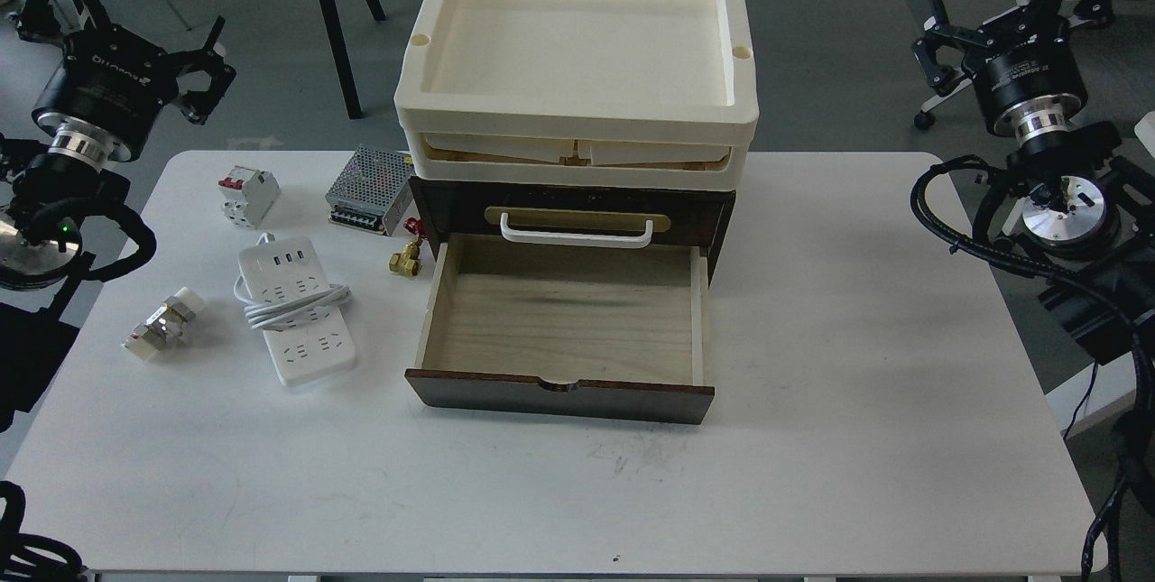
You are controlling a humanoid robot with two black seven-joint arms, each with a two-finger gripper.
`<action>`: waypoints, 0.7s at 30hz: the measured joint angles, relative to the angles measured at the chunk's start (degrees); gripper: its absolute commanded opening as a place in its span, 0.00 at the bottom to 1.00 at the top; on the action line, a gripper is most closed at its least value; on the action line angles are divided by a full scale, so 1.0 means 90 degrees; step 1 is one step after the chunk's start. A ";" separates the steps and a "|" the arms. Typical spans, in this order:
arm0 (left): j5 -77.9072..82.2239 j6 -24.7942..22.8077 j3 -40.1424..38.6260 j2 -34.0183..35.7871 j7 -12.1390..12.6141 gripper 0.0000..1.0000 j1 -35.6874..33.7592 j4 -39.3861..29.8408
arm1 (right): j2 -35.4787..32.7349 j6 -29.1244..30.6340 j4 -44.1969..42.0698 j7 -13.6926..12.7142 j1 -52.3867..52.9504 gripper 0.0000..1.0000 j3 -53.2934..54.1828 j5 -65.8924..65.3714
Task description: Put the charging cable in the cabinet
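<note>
The charging cable (294, 312) is a white power strip lying flat on the white table, its cord coiled around its middle. It rests just left of the cabinet (559, 398), a dark brown box whose lower drawer is pulled out toward me, showing a bare pale wood interior. A second drawer above, with a white handle (576, 231), is closed. My left gripper (204, 75) hovers open beyond the table's far left corner, well away from the cable. Off the far right side, my right gripper (933, 45) is raised and open too. Neither holds anything.
Cream trays (577, 68) are stacked on the cabinet. Behind the cable stand a small white circuit breaker (248, 194) and a silver perforated power supply (368, 189). A brass valve (405, 258) lies by the drawer's left corner, and a small white and metal part (163, 322) lies left of the cable.
</note>
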 measured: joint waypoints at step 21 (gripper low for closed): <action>-0.1317 0.0001 -0.0267 -0.0505 -0.0832 1.00 -0.0192 0.1244 | -0.0361 0.0000 0.0245 -0.0010 0.0077 1.00 0.0008 -0.0001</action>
